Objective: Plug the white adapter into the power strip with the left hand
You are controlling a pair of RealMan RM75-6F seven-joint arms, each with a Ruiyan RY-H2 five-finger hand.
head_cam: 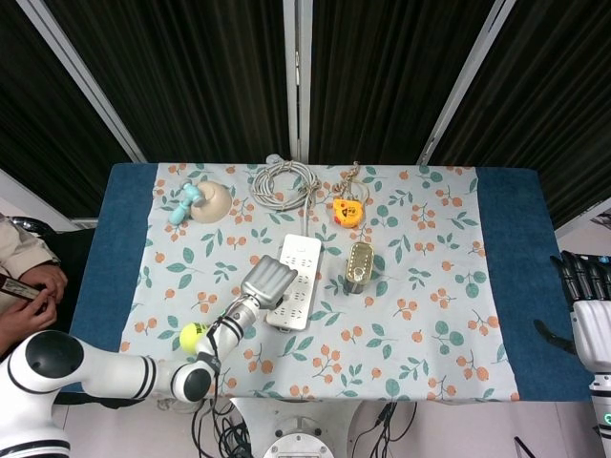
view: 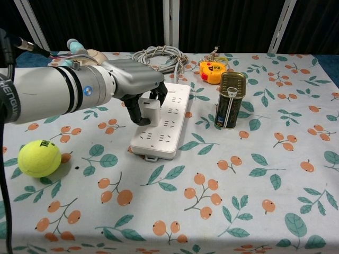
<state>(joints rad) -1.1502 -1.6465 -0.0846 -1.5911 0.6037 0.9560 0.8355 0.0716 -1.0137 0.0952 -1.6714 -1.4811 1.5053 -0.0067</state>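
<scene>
the left hand (view: pixel 139 84), left of centre in the chest view, is gripping the white adapter (view: pixel 150 111) over the power strip (view: pixel 161 121); i'd say it needs keeping upright, prongs lined with the sockets, pressing straight down.

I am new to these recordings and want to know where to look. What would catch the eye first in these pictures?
The left hand comes first: it holds the white adapter over the power strip in the middle of the table. Right of the strip stands a can, and a tennis ball lies near the left front edge. The right hand hangs off the right side, holding nothing.
</scene>
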